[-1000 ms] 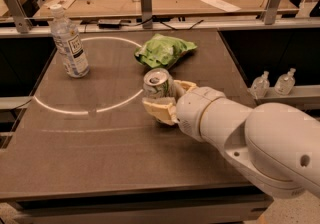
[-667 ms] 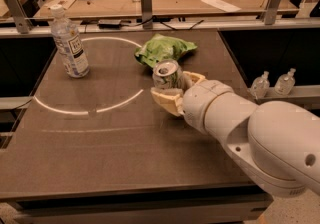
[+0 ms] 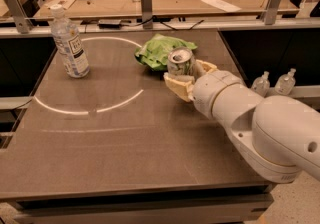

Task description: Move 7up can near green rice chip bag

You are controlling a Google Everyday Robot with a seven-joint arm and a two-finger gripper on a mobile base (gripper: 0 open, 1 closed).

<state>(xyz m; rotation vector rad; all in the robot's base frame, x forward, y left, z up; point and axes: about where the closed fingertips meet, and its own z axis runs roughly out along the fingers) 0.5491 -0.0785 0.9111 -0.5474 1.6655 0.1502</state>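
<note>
The 7up can (image 3: pixel 180 62), silver with an open top, stands upright between the cream fingers of my gripper (image 3: pixel 186 77), which is shut on it. The can is right in front of the green rice chip bag (image 3: pixel 159 50), a wrinkly light-green bag lying on the dark table (image 3: pixel 125 138) at the far middle. The can overlaps the bag's near right edge in view; I cannot tell if they touch. My white arm reaches in from the lower right.
A clear plastic water bottle (image 3: pixel 70 43) with a white label stands at the table's far left. A white circle line (image 3: pixel 90 110) is marked on the tabletop. Two small bottles (image 3: pixel 274 83) sit on a ledge to the right. A rail with posts runs behind the table.
My gripper has carried the can away from me and slightly right, from the middle of the table up to the near edge of the green bag.
</note>
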